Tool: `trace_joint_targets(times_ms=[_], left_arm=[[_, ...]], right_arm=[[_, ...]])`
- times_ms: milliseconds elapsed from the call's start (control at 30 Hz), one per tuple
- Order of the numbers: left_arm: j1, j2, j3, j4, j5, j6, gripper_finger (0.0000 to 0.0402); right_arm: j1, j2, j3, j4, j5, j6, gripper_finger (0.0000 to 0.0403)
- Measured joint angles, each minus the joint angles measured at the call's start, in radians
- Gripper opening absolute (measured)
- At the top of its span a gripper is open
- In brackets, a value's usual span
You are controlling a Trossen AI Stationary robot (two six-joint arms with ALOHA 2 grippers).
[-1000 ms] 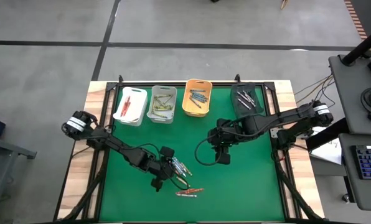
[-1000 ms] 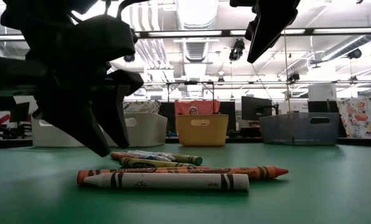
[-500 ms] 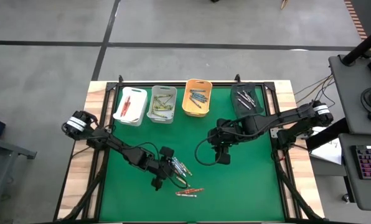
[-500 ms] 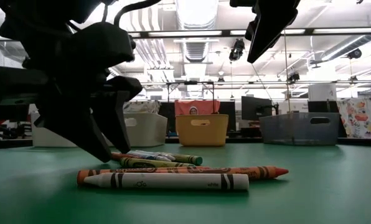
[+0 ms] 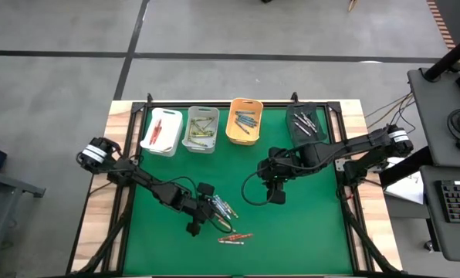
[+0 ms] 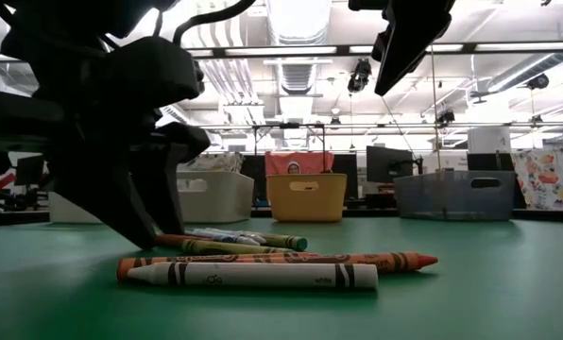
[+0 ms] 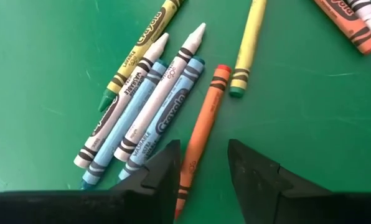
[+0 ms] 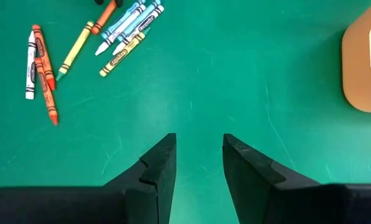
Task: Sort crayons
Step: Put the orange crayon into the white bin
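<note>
Several loose crayons (image 5: 224, 208) lie flat on the green mat near the front, and an orange and a white one (image 5: 234, 237) lie a little nearer. My left gripper (image 7: 203, 146) is down among them, open. Its fingers stand on either side of the pointed end of an orange crayon (image 7: 204, 124). White, blue and yellow crayons (image 7: 164, 93) lie beside that one. My right gripper (image 8: 199, 140) hangs open above the middle of the mat (image 5: 278, 197), with nothing between its fingers. My left gripper comes at the orange crayon's pointed end (image 7: 187, 177) slanting down from the table's left, its fingers along the crayon. One finger (image 7: 167, 168) lies right beside that end. Whether it touches, I cannot tell. The crayon lies flat on the mat.
Along the far edge stand a white bin (image 5: 161, 131), a grey bin (image 5: 201, 129), an orange bin (image 5: 244, 121) and a black bin (image 5: 306, 123), each with crayons in it. In the low view a white crayon (image 6: 253, 275) and an orange crayon (image 6: 281, 259) lie nearest.
My left gripper has tipped a little, and its fingertips have sunk to the mat at the crayons. The gap between its fingers has narrowed somewhat. No crayon has moved.
</note>
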Motion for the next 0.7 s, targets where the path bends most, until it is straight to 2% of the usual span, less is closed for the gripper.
trace_joint_targets(times_ms=[567,700], left_arm=[[-0.004,-0.005,-0.032,-0.001,0.011,-0.017,0.0009],[-0.005,-0.014,-0.032,-0.006,0.009,-0.017,0.0005]], right_arm=[[0.000,0.000,0.000,0.013,0.000,-0.003,0.0118],[0.000,0.000,0.000,0.014,0.000,-0.003,0.0118]])
